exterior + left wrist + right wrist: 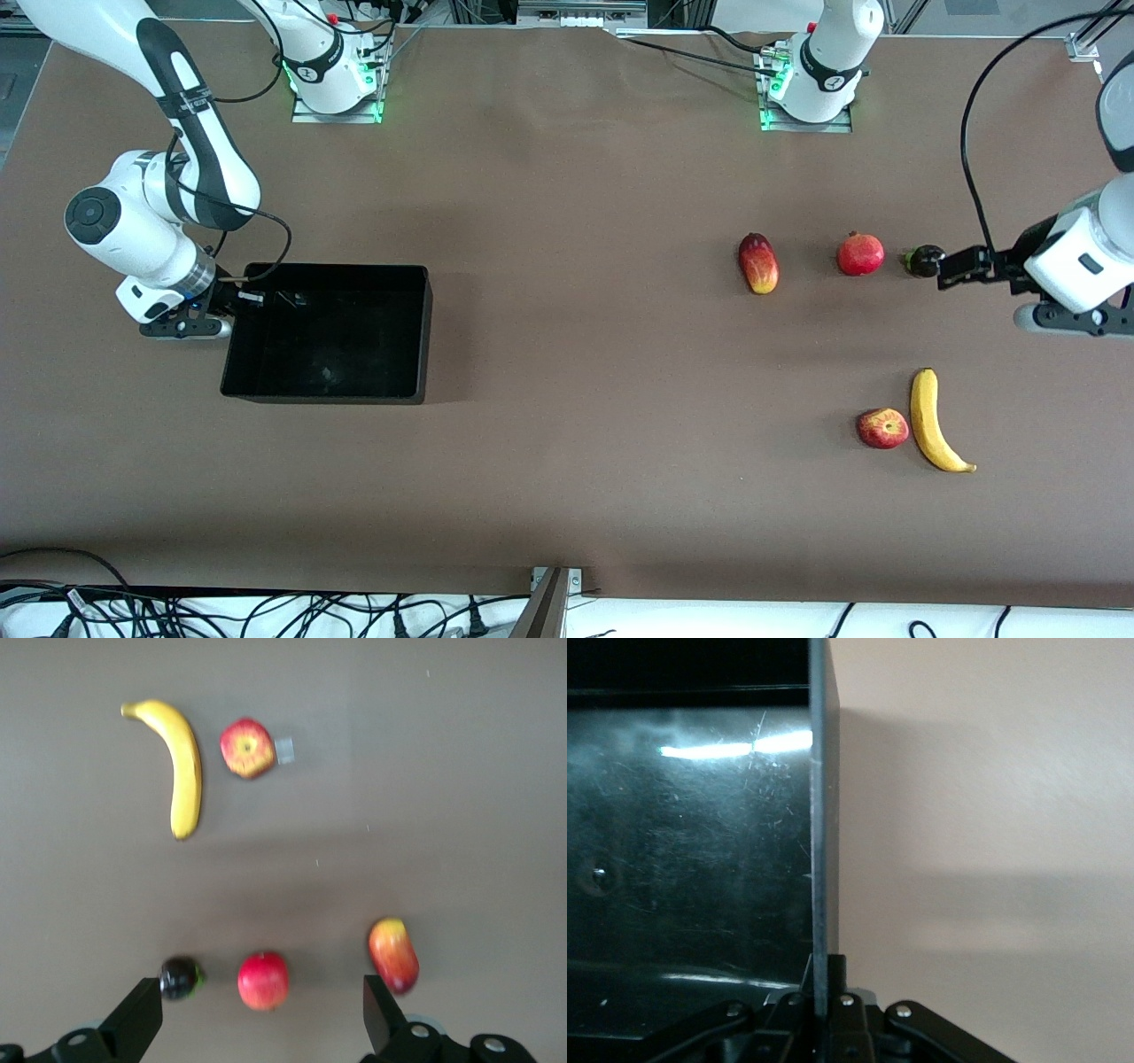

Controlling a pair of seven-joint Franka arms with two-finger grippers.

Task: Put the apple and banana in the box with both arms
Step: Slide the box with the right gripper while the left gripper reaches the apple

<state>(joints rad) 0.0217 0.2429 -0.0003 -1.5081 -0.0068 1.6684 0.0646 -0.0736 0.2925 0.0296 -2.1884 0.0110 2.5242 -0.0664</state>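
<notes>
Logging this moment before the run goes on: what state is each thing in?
Black rectangular plastic box: upright, empty, one wall pinched by the right gripper.
Small red apple: on the table beside the banana, untouched.
Long yellow banana: lying flat, untouched.
Left gripper: open, over the small dark fruit and round red pomegranate.

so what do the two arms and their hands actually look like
Both arms are white with rounded links, dark grey round joint caps and loose black cables. The right arm carries a black band with small markings. The left hand and right hand are black, two-fingered.
</notes>
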